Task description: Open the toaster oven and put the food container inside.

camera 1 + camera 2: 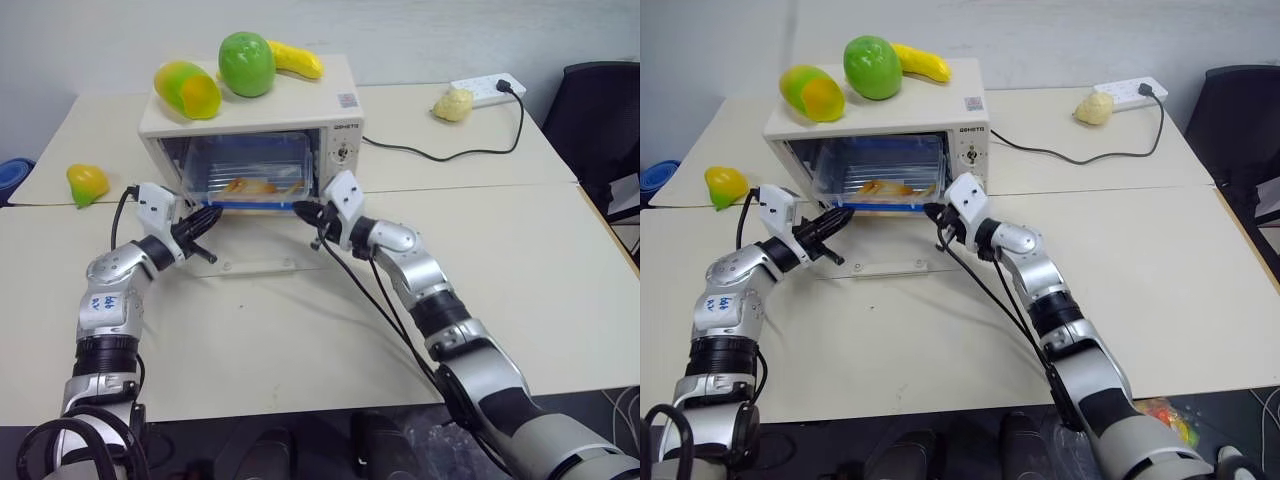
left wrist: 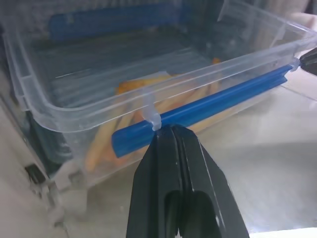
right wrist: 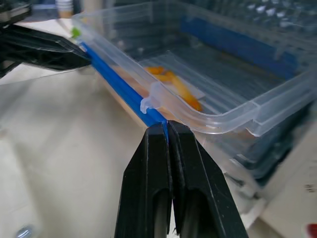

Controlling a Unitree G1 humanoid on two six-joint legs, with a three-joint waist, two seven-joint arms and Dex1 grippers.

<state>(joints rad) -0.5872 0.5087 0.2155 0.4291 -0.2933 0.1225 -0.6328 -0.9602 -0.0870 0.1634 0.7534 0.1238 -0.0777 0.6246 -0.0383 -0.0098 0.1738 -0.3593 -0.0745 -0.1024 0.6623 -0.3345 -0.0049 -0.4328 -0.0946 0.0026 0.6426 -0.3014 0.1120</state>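
Risks first. The clear rectangular plastic food container w/ blue strips and yellow fry-like sticks [image 1: 250, 172] sits mostly inside the cream-white boxy toaster oven [image 1: 335, 110], on its rack, but its front blue strip is right at the mouth, over the lowered glass door [image 1: 245, 262]. If you swing the door up now, I'd expect it to catch that front rim and jam or tip the box. Push unevenly, one side ahead of the other, and the container could skew and wedge against the oven's side walls. Pads could also slide off the slick strip and ride over the rim.

Also watch the toy fruit on the oven roof (yellow-green half [image 1: 187, 88], green apple [image 1: 246, 63], yellow banana-like piece [image 1: 296, 59]); a hard shove could shake them off.

Grippers: your left gripper [image 2: 170, 130] is clenched, fingers pressed together, tips right at the front blue strip near its left end, grasping nothing. Your right gripper [image 3: 166, 126] is likewise clamped, tips at the strip's right end, empty.

Oven stands toward the table's far edge, left of centre.
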